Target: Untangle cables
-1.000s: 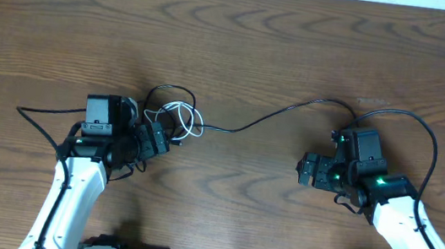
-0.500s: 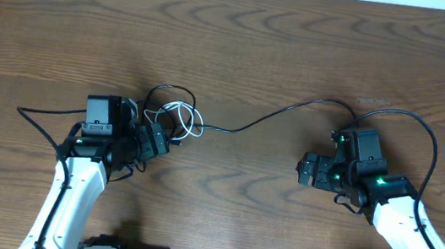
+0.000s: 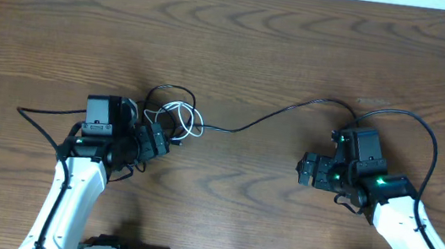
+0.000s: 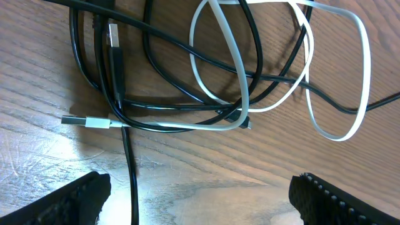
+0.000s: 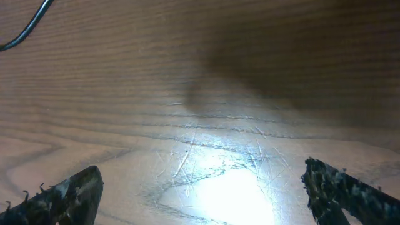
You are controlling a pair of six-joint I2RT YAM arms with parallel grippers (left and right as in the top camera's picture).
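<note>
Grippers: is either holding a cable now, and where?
Nothing is held. Left gripper open above the cables; right gripper open over the table.

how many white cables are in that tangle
1. The white cable loops through the black cables across the top of the left wrist view, with its plug lying at the left. Another could hide underneath, though none shows.

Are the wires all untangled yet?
Not yet. Done: nothing that shows; the white cable loops through the black cables in one knot. In hand: nothing. The left end effector is open right by the knot, and the right end effector is open over bare table. Left: pulling every cable free and laying them apart.
</note>
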